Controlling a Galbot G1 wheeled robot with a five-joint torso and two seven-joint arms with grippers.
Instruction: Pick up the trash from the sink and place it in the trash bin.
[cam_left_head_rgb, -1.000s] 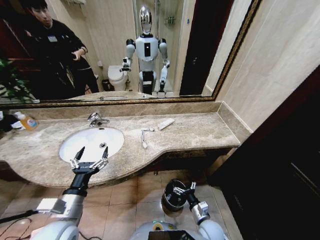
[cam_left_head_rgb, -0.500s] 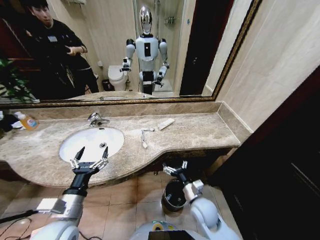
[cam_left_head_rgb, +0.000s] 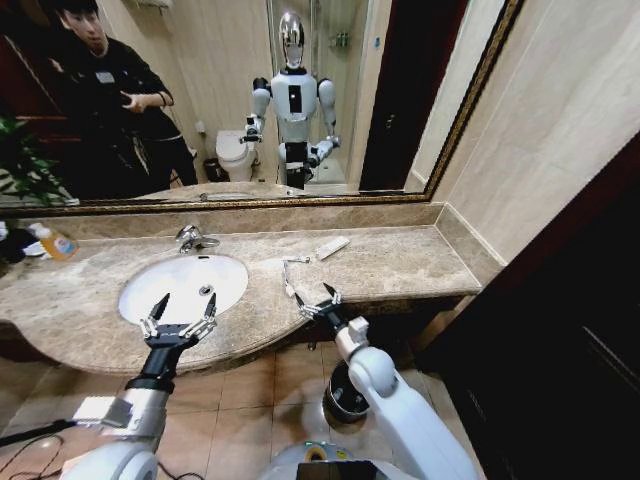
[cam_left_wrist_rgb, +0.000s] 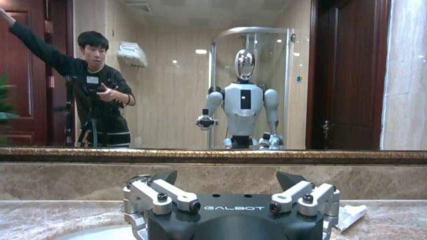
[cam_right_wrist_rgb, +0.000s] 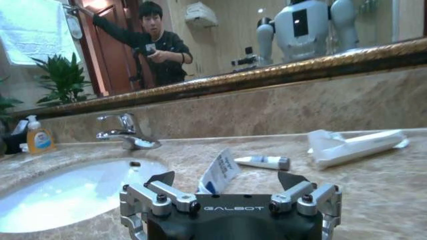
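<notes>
1. Landmark: the sink (cam_left_head_rgb: 180, 285), a white oval basin set in the beige counter (cam_left_head_rgb: 400, 265), with the faucet (cam_left_head_rgb: 192, 238) at its back rim.
2. Left gripper (cam_left_head_rgb: 178, 316) hangs over the front rim of the sink, fingers spread apart, nothing between them. The left wrist view shows the same spread fingers (cam_left_wrist_rgb: 155, 191) pointing at the mirror.
3. Right gripper (cam_left_head_rgb: 318, 300) is at the counter's front edge, to the right of the sink and above the bin. Fingers are spread and empty; its wrist view shows both fingertips (cam_right_wrist_rgb: 160, 179) apart.
4. Trash lies on the counter to the right of the sink, none visible inside the basin:
   - printed white wrapper just right of the sink rim, close ahead of the right gripper. In the right wrist view its printed end stands just beyond the fingers (cam_right_wrist_rgb: 219, 172).
   - short stick (cam_left_head_rgb: 297, 259) just behind the wrapper, farther from the front edge; it looks like a small tube in the right wrist view (cam_right_wrist_rgb: 261, 161).
   - packet (cam_left_head_rgb: 333, 247) farther right of the sink, near the backsplash.
5. Bin (cam_left_head_rgb: 343, 400) sits on the floor tiles below the counter, right of the sink, partly hidden by the right arm.
6. Orange bottle (cam_left_head_rgb: 57, 243) stands on the counter left of the sink.
</notes>
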